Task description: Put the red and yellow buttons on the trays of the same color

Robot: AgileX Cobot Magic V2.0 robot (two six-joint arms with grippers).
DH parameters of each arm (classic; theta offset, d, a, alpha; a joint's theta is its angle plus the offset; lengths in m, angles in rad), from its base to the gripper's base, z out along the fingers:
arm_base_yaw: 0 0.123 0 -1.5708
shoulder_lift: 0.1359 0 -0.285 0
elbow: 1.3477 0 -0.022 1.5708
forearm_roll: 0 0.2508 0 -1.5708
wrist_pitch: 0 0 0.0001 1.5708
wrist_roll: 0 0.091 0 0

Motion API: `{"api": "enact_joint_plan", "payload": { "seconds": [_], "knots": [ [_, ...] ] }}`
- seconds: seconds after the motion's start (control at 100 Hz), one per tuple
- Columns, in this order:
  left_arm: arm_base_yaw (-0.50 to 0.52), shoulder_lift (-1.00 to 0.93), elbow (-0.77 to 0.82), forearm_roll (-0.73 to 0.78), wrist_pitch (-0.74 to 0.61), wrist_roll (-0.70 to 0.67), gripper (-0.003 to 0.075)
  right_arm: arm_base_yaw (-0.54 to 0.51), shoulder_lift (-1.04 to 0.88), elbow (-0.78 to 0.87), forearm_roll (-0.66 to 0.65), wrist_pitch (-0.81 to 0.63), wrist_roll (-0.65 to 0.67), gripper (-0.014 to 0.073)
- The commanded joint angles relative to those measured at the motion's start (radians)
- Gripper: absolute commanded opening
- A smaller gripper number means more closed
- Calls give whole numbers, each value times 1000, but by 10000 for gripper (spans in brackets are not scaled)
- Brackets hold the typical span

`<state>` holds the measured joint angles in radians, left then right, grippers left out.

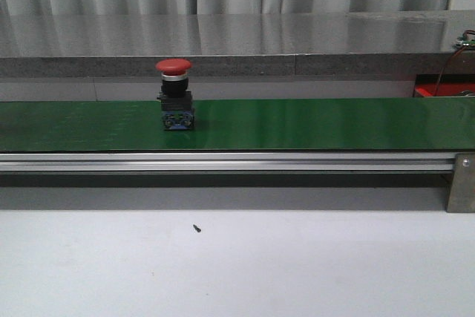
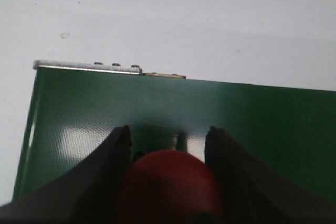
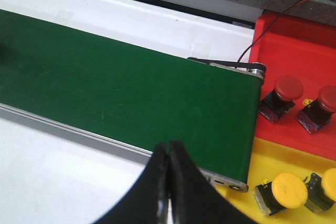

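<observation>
A red button (image 1: 174,94) with a black and blue base stands upright on the green belt (image 1: 312,124), left of centre; neither gripper shows in the front view. My left gripper (image 2: 168,132) hangs over the belt's left end with its fingers on either side of another red button (image 2: 168,182), whose cap hides the contact. My right gripper (image 3: 168,148) is shut and empty above the belt's front rail near the right end. Beside that end lie the red tray (image 3: 294,45) with two red buttons (image 3: 289,87) and the yellow tray (image 3: 283,156) with two yellow buttons (image 3: 289,190).
An aluminium rail (image 1: 223,161) runs along the belt's front edge, with a bracket (image 1: 462,182) at the right. White tabletop (image 1: 223,265) lies in front. A grey ledge (image 1: 223,64) and curtain stand behind. A thin cable (image 3: 273,14) runs over the red tray.
</observation>
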<state>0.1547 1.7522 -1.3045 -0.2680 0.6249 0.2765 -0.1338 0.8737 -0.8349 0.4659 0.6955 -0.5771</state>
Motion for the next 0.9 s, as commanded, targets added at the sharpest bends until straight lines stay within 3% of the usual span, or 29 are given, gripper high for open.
{"api": "enact_joint_plan", "payload": {
  "seconds": [0.0, 0.11, 0.2, 0.27, 0.42, 0.49, 0.89],
  "knots": [
    [-7, -52, 10, -13, -82, 0, 114, 1, -11, -23, 24, -50, -7, -118],
    [-7, -52, 35, -13, -100, 0, 123, 1, -11, -23, 24, -50, -7, -118],
    [-7, -52, 37, -11, -100, 2, 176, 1, -11, -23, 24, -50, -7, -118],
    [-7, -52, 37, -11, -100, 6, 273, 1, -11, -23, 24, -50, -7, -118],
    [-7, -56, 37, -15, -104, 6, 558, 1, -11, -23, 24, -50, -7, -118],
    [-8, -69, 37, -17, -111, 6, 624, 1, -11, -23, 24, -50, -7, -118],
    [-27, -315, 55, -42, -145, 38, 629, 1, -11, -23, 24, -50, -7, -118]
  ]
}}
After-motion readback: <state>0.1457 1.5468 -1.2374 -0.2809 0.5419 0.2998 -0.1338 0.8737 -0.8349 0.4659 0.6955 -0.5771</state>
